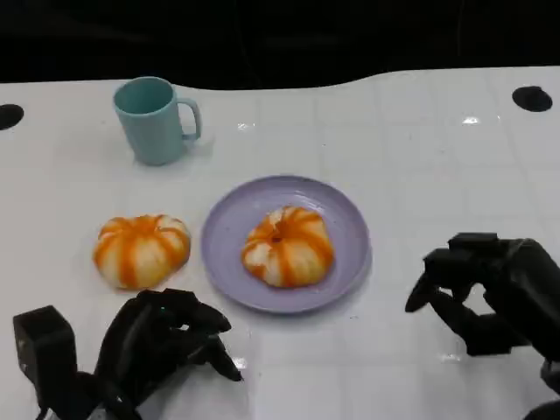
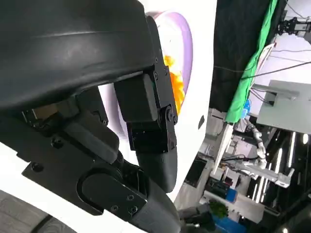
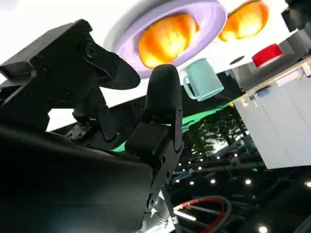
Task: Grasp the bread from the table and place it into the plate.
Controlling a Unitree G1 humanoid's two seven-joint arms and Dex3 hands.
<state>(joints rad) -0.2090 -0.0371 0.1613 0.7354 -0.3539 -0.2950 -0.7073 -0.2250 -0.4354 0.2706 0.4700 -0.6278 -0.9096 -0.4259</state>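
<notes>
Head view: a white worktop (image 1: 420,157) carries a teal mug (image 1: 153,118) at the far left, handle to the right. Near the middle lies a lilac plate (image 1: 350,223), and on it sits one orange-and-white striped bun (image 1: 287,246). A second bun (image 1: 141,249) of the same kind lies on the bare worktop just left of the plate, apart from its rim. The left hand (image 1: 162,341) is low at the near left, just in front of that second bun and not touching it; its fingers (image 1: 214,354) are curled inward with nothing in them. The right hand (image 1: 490,289) is at the near right, well apart from the plate; its fingers (image 1: 437,284) are bent and spread toward the plate, gripping nothing.

Left wrist view: the left hand's black shell and fingers (image 2: 150,126) take up most of the frame. Past them shows a strip of the plate (image 2: 184,39) with a sliver of orange bun (image 2: 176,85) on it. How wide the fingers stand cannot be told here.

Right wrist view: the right hand (image 3: 126,92) has its fingers (image 3: 163,97) apart and bare. Beyond them are the plate (image 3: 214,17) with its bun (image 3: 167,39), the other bun (image 3: 248,19) just beside it on the worktop, and the mug (image 3: 204,80) further off.
</notes>
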